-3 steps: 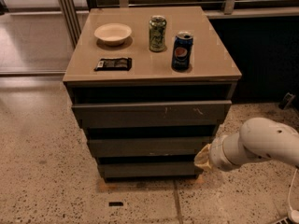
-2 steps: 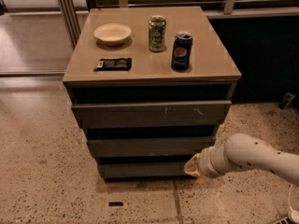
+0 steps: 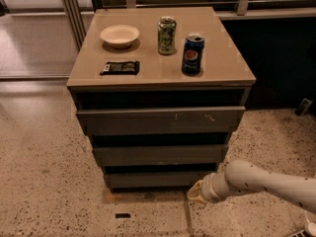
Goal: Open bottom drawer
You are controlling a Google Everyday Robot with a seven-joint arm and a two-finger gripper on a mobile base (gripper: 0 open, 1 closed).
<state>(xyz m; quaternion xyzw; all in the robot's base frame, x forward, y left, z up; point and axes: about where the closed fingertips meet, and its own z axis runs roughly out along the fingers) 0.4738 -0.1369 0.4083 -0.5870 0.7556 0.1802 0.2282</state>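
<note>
At the foot of the cabinet (image 3: 159,155), right corner: gripper (image 3: 196,193) low above floor (image 3: 49,181), just beside bottom drawer (image 3: 153,179) right end; open-or-closed state cannot tell.
bottom drawer: lowest grey front, under two wider ones.
cabinet top (image 3: 224,63): bowl (image 3: 119,35), green can (image 3: 167,35), blue can (image 3: 192,54), dark packet (image 3: 120,67).
floor: small dark mark (image 3: 123,215) before cabinet.

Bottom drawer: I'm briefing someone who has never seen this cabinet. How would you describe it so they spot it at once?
Find the tan-topped cabinet. Of its three dark grey handleless fronts, the bottom drawer is the lowest, just above the floor, with the gripper by its right end. It looks narrowest and plain, unlike the scratched top front and the middle front.
</note>
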